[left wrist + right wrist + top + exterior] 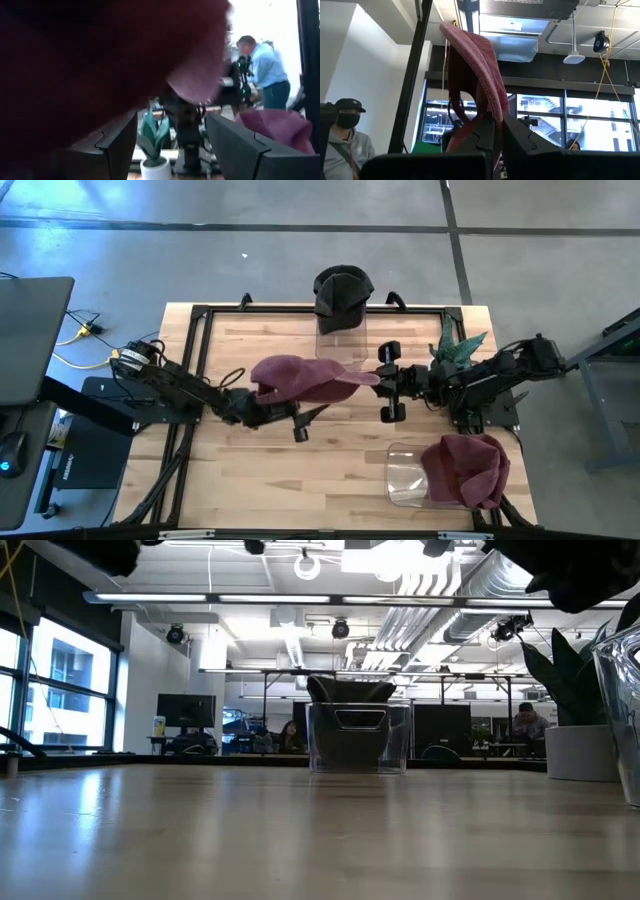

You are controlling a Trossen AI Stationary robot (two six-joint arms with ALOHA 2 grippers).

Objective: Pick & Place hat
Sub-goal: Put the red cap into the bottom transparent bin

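A maroon hat [300,378] hangs in the air over the table's middle, absent from the low view. My right gripper [385,380] comes from the table's right and is shut on its brim; in the right wrist view the hat [470,65] rises beyond the fingers. My left gripper [305,420] is open, by the near side of the hat's crown. In the left wrist view the hat [100,65] fills the picture close to the camera, beside the open gripper [172,135]. My right gripper pinches the hat's brim [495,112] between its two fingers, level, from the table's right. The brim's edge stands between the fingertips [512,131]. The hat is lifted clear of the table. My left gripper is open; whether it touches the crown [268,385], I cannot tell.
A black hat [343,290] sits on a clear stand [355,740] at the far edge. Another maroon hat [468,468] lies on a clear stand [405,475] at the near right. A plant [455,345] stands far right. People show in the room behind.
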